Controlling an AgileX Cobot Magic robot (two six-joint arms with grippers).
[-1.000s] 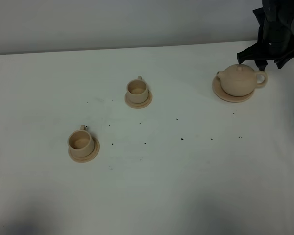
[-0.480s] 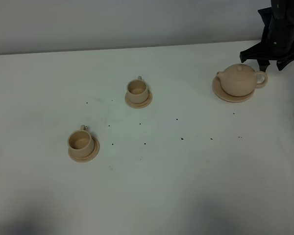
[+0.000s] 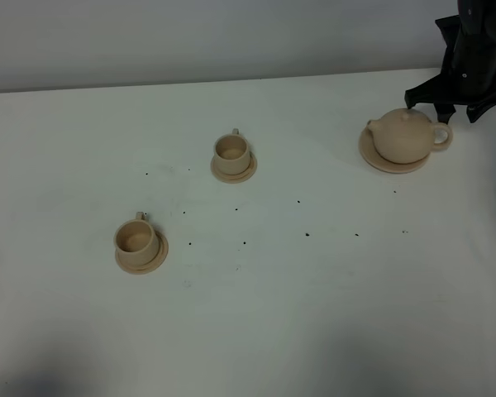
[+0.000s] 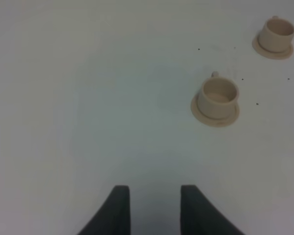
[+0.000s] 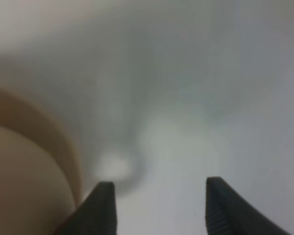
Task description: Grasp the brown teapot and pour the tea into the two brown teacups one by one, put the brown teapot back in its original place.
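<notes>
Brown teapot [image 3: 403, 137] sits on its saucer [image 3: 370, 155] near the table's [image 3: 314, 314] far right corner, handle [image 3: 443, 136] facing the right edge, where the nearer right gripper [image 3: 456, 106] hangs empty, jaws spread wide, just behind that handle.

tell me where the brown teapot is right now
In the exterior high view the brown teapot sits on its wide saucer at the table's far right, close beside the open right gripper.

Plain beige-tan teapot [image 3: 403, 137] and teacups [image 3: 231, 151], white table [image 3: 314, 314] (tiny black specks [image 3: 307, 234] here and there), black right hand [image 5: 159, 205].
</notes>
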